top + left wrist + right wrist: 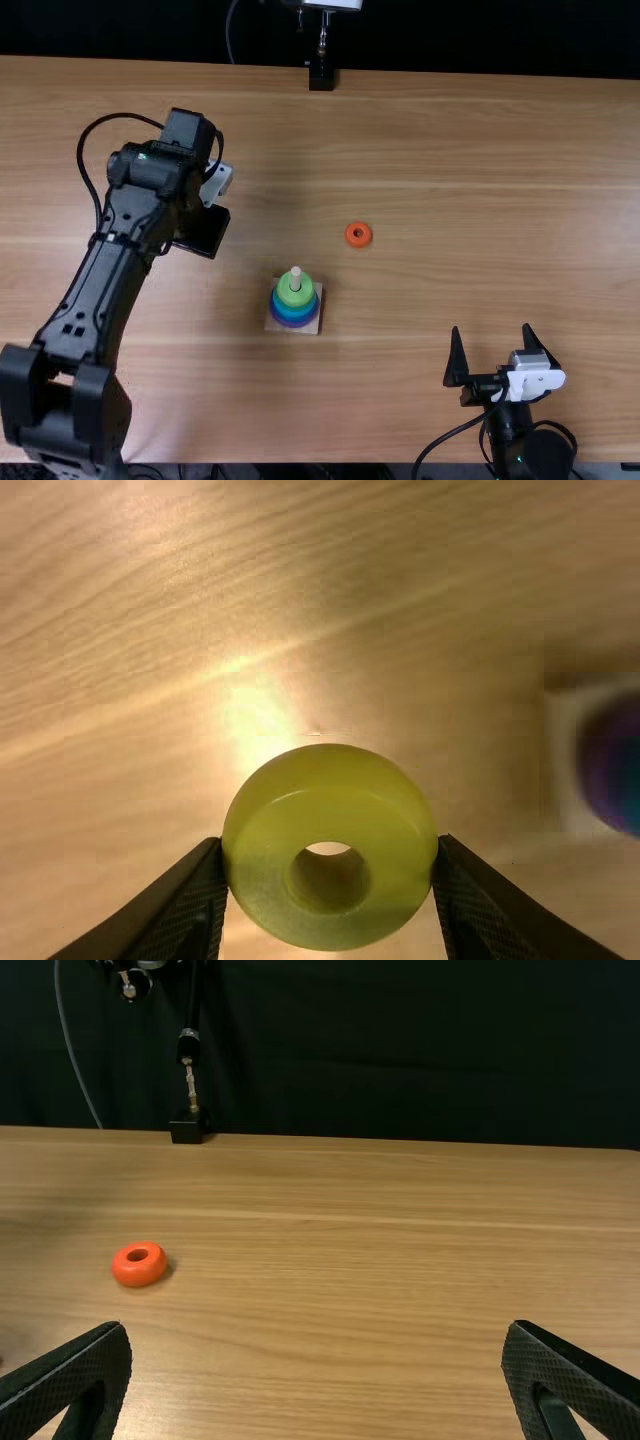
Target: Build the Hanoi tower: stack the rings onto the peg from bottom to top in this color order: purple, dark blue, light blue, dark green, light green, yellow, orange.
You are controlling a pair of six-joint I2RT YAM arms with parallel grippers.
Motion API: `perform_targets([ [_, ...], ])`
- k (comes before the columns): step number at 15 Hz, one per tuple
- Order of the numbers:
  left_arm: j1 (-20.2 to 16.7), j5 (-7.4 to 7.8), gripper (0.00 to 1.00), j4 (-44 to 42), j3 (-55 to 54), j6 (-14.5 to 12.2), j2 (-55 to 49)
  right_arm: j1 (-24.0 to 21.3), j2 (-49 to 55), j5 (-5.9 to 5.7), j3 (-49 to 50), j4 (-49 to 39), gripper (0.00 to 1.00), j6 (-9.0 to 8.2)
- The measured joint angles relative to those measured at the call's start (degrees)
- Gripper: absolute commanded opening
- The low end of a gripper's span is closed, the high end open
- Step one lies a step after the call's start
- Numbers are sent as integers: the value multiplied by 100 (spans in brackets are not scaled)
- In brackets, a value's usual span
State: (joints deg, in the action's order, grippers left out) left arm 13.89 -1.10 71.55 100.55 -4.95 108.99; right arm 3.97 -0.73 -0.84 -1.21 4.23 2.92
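Note:
Left of the peg in the top view is my left gripper (pixel 203 232), its fingertips hidden. In the left wrist view my left gripper (pixel 330 852) is shut on the yellow ring (pixel 255 850), held by its sides. The peg (pixel 295 273) stands upright through stacked rings, with the light green ring (pixel 296 297) uppermost over blue and purple ones. Beyond it to the right, the orange ring (pixel 358 244) lies flat on the table, as does the orange ring (pixel 140 1272) in the right wrist view. My right gripper (pixel 491 330) is open near the front edge; my right gripper (pixel 317 1332) has nothing between its fingers.
The square wooden base (pixel 309 328) under the stack sits near the middle of the table (pixel 480 180). A black stand foot (pixel 321 78) is at the far edge. The stack's base (pixel 565 800) also appears beside the held ring in the left wrist view.

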Motion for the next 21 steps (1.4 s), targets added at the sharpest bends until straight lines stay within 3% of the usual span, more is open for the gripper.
perform_targets([
  [7,721,-2,0,1692,1364,960,-138,0,0,0,2,-2,100,2],
  [14,1602,-2,0,1744,1836,1864,-170,0,0,-2,2,-2,100,0],
  [21,2037,-2,0,1676,1836,2199,-170,-2,0,0,0,2,100,0],
])
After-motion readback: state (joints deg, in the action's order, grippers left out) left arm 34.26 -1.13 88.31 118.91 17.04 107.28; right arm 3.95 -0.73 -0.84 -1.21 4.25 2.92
